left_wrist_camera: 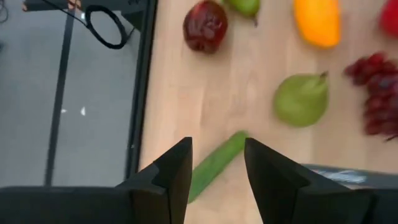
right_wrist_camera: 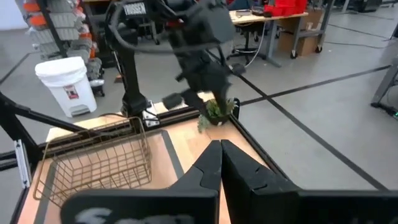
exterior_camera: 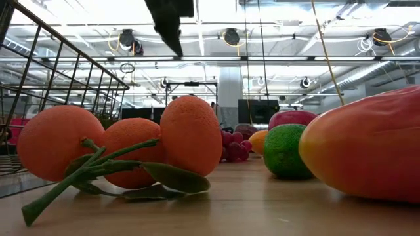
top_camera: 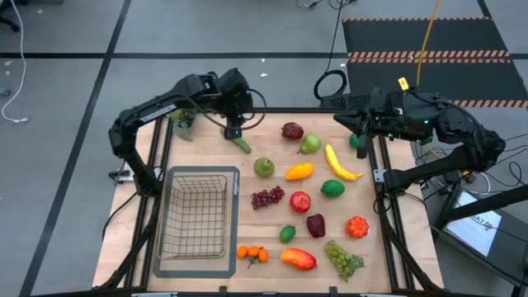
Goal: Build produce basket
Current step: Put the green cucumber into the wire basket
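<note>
Wire basket (top_camera: 196,221) holds no produce — sits on grey mat (top_camera: 165,270).

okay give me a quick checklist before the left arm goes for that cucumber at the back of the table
1. Left gripper fingers apart, well above the cucumber: ok.
2. Cucumber already gripped: not ok, it lies well below the fingers.
3. Basket empty and unobstructed: ok.
4. Right gripper shut, parked at the table's right edge, clear of the produce: ok.
5. Nearby pear clear of the fingers: ok.
6. Gripper height above the wood: still high.
</note>
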